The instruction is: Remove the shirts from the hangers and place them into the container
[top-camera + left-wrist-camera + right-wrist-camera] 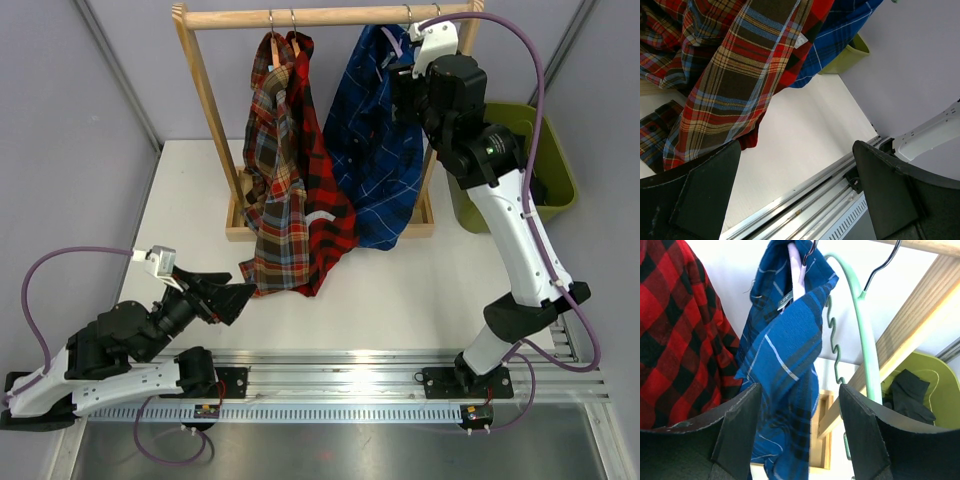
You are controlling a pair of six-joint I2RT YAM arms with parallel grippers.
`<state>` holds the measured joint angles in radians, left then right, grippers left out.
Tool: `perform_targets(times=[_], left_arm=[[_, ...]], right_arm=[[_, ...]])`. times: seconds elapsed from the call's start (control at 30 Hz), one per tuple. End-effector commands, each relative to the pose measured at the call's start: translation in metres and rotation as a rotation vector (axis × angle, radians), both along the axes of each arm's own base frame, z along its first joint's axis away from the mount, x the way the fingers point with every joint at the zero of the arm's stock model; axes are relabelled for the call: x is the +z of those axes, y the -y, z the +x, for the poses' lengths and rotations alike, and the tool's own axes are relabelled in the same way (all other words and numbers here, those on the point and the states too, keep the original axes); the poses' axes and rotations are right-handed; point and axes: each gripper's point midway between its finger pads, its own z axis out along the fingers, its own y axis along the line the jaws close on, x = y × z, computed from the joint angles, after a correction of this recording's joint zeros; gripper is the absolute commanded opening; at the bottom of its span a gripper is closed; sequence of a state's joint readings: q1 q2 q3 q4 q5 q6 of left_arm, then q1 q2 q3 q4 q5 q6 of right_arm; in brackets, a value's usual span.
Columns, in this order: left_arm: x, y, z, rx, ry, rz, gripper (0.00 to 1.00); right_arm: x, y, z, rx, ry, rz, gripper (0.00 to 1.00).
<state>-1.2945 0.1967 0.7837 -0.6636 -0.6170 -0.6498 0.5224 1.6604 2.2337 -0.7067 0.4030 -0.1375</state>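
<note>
Right wrist view: the right gripper (800,386) is standing spread, gripping nothing, facing the blue shirt (785,340) that is hanging from the rail (920,246) (a pale green hanger (865,340) beside it). A black shirt (907,395) is lying in the container (940,385) by the tabletop's far right corner. The left gripper (796,145) is gaping wide, empty.

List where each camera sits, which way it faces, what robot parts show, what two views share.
Top external: above, behind the bases, looking down at the rack; left arm, right arm show.
Left wrist: low, facing sideways at the brown-tan plaid shirt; left fingers show.
Right wrist: high by the rack, facing the blue shirt; right fingers show.
Shared: both wrist views show blue shirt and container.
</note>
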Motion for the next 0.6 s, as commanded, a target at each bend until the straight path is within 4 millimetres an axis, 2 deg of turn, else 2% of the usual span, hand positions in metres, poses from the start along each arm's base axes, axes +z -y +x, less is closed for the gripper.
perform_targets(times=[0.0, 0.03, 0.17, 0.23, 0.3, 0.47, 0.5, 0.57], left_arm=[[0.004, 0.003, 0.004, 0.022, -0.003, -0.028, 0.99], [0.004, 0.003, 0.004, 0.022, -0.003, -0.028, 0.99], [0.005, 0.002, 0.004, 0.025, 0.001, -0.026, 0.99], [0.004, 0.001, 0.004, 0.026, 0.0, -0.026, 0.99], [0.003, 0.001, 0.004, 0.027, -0.006, -0.025, 0.99], [0.001, -0.007, 0.003, 0.038, -0.01, -0.038, 0.99], [0.001, -0.008, 0.003, 0.041, -0.01, -0.038, 0.99], [0.001, -0.01, 0.003, 0.042, -0.009, -0.048, 0.99]], right_arm=[[0.019, 0.01, -0.008, -0.017, 0.058, 0.002, 0.71], [0.019, 0.009, -0.007, -0.014, 0.06, 0.003, 0.7], [-0.006, -0.002, 0.007, 0.003, -0.01, -0.013, 0.69], [-0.018, -0.011, 0.013, 0.026, -0.041, -0.01, 0.64], [-0.029, -0.014, 0.02, 0.016, -0.063, -0.004, 0.53], [-0.04, -0.015, 0.034, 0.006, -0.097, 0.003, 0.48], [-0.041, -0.014, 0.035, 0.002, -0.099, 0.007, 0.45], [-0.038, -0.014, 0.033, 0.002, -0.095, 0.014, 0.29]])
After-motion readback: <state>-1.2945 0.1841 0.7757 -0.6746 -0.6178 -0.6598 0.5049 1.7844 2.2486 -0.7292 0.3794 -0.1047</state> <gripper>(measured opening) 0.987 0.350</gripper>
